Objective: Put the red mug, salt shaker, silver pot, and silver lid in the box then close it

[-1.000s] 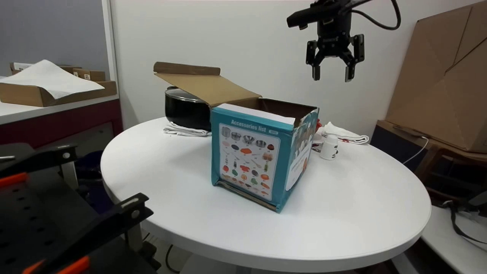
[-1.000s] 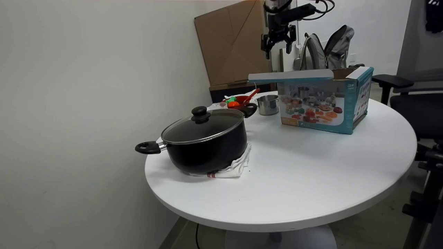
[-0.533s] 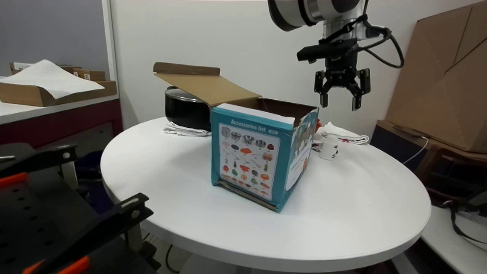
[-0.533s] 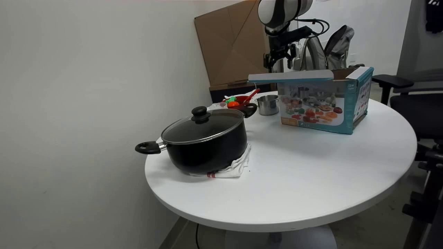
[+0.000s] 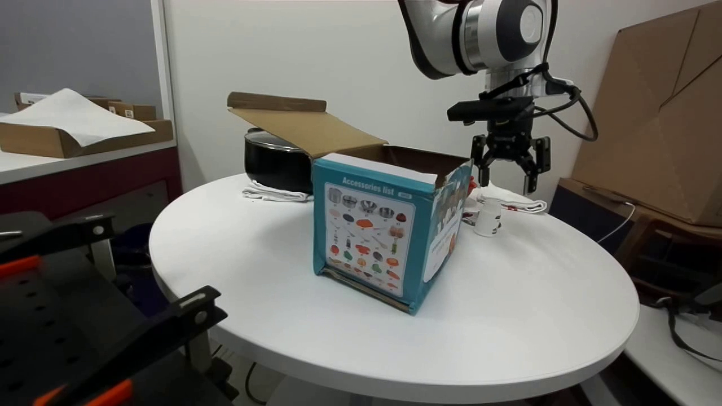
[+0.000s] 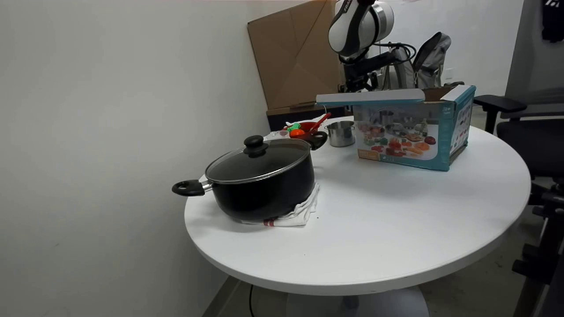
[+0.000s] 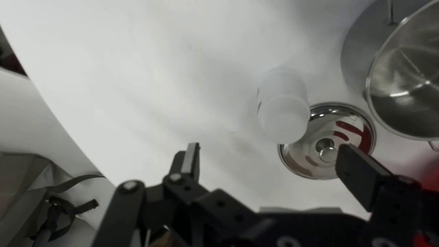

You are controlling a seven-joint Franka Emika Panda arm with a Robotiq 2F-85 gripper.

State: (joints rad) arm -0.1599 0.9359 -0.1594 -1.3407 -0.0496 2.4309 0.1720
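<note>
ok, gripper (image 5: 507, 181) is way lower on the frame's right side now, more white arm (image 5: 440, 39) showing, tips gone behind the box flap (image 6: 370, 96) in an exterior view.

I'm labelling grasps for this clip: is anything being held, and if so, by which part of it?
Nothing is held. The jaws stand open with nothing gripped between them; the shaker and lid rest on the table.

- In an exterior view I face the wall (image 5: 316, 56), box (image 5: 369, 225) near.
- In an exterior view, black pot (image 6: 269, 196) near, box farther right.
- My wrist view faces down, near the salt shaker (image 7: 284, 109).
- Both exterior views share box and table (image 6: 396, 233).
</note>
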